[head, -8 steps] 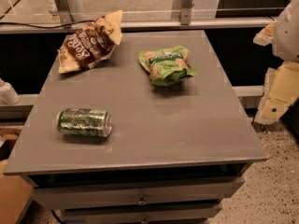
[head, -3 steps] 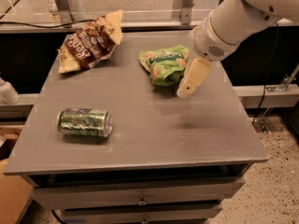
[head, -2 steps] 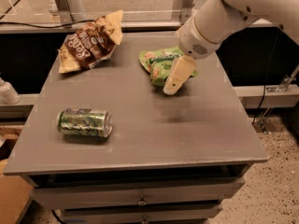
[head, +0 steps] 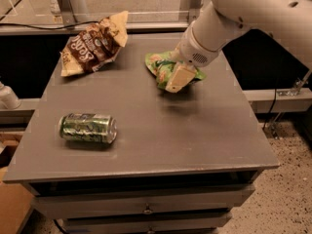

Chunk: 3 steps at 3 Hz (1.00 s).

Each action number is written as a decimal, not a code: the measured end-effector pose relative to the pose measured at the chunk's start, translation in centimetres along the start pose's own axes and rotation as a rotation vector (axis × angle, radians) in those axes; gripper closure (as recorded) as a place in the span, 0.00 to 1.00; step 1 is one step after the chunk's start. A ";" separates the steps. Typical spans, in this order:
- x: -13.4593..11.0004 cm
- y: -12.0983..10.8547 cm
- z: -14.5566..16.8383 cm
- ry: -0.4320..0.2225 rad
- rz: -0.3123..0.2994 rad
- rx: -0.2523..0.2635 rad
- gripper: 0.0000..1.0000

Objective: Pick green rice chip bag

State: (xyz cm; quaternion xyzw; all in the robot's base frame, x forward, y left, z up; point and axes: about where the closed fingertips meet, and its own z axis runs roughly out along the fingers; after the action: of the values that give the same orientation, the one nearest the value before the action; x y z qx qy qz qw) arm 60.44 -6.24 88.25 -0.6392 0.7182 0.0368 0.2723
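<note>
The green rice chip bag (head: 161,68) lies crumpled on the far right part of the grey table (head: 146,130). It is bright light green with pale chip pictures. My gripper (head: 176,79) hangs from the white arm (head: 229,18) that reaches in from the upper right. It is directly over the bag's right half, with a beige finger (head: 178,77) resting on or just above the bag. The gripper hides part of the bag.
A brown and tan snack bag (head: 92,43) lies at the far left of the table. A green soda can (head: 88,128) lies on its side at the front left. Drawers are below the table front. A cardboard box (head: 12,206) sits at the lower left.
The arm has swung in from the right edge of the view, moved left and down, and now sits over the green bag. The bag, can and brown bag have not moved.
</note>
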 end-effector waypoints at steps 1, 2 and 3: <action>0.9 0.3 0.8 0.018 -0.003 -0.009 0.62; 0.9 -0.1 0.4 0.020 -0.017 0.002 0.85; -0.8 -1.5 -2.0 -0.008 -0.049 0.043 1.00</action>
State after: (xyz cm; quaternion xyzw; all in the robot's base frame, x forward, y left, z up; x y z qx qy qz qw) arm 61.18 -6.62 90.69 -0.6504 0.7021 0.0172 0.2894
